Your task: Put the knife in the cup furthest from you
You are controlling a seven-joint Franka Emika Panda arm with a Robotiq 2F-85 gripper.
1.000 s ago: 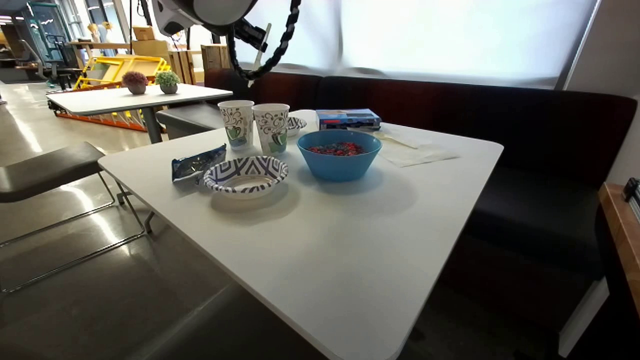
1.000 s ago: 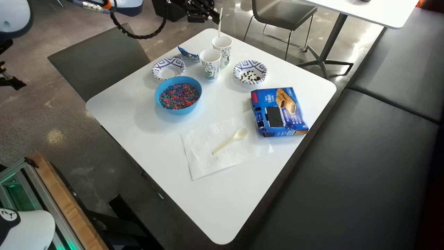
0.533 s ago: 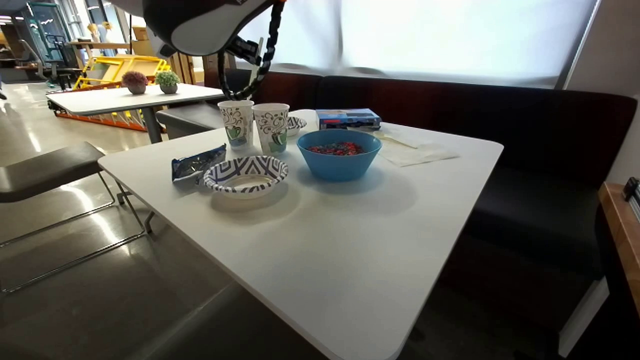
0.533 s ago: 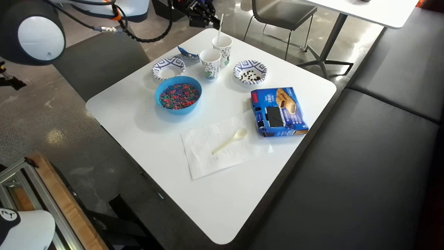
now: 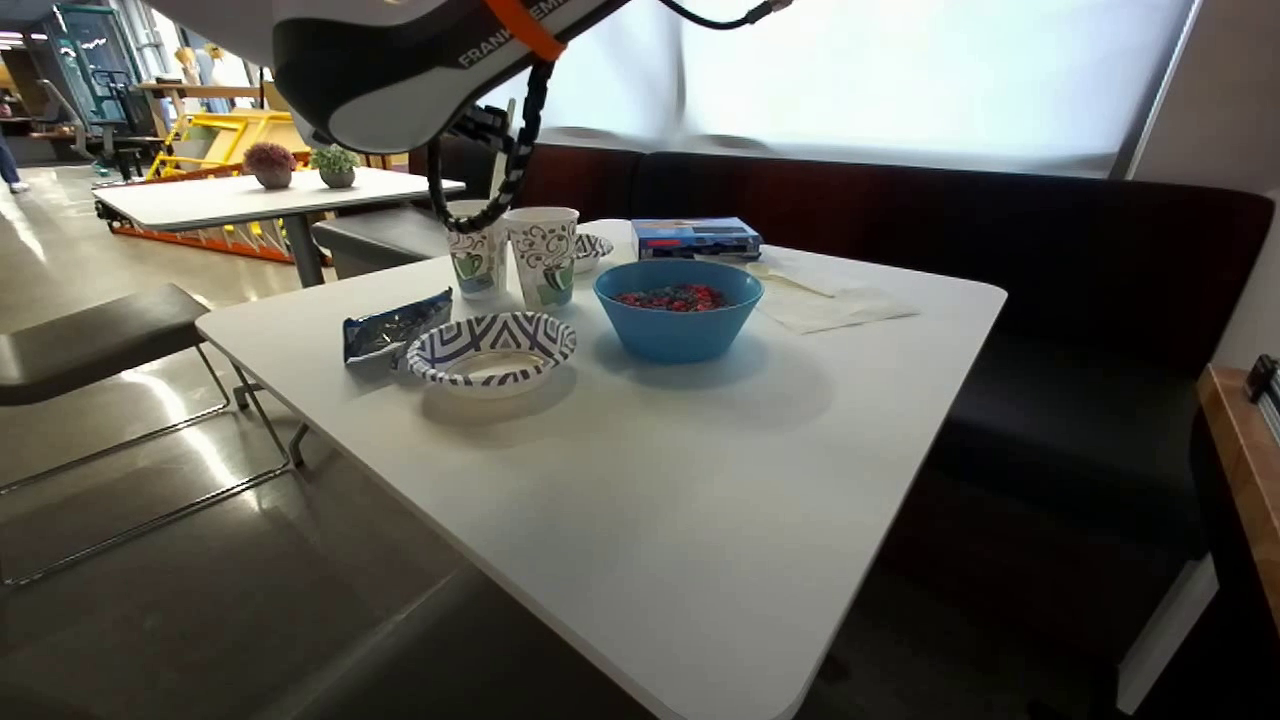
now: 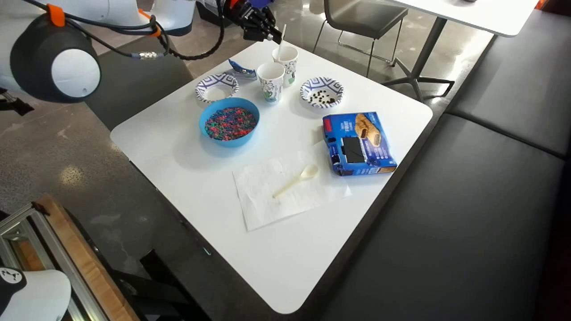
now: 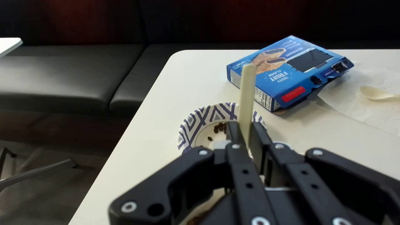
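In an exterior view, two cups (image 6: 271,84) stand upper centre on the worktop (image 6: 285,267), a box (image 6: 360,145) right of centre, a spoon (image 6: 296,181) on a napkin (image 6: 258,196) below mid-frame.

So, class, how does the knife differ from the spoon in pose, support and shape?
The knife is held close to upright, while the spoon lies flat. The pincer grips the knife; a white paper sheet is under the spoon. The knife's visible top is a slim strip, whereas the spoon widens into a rounded scoop. Both are pale cream.

Ext. views share tbl (image 6: 285,263) from above; close wrist cam faces bench (image 7: 72,72).
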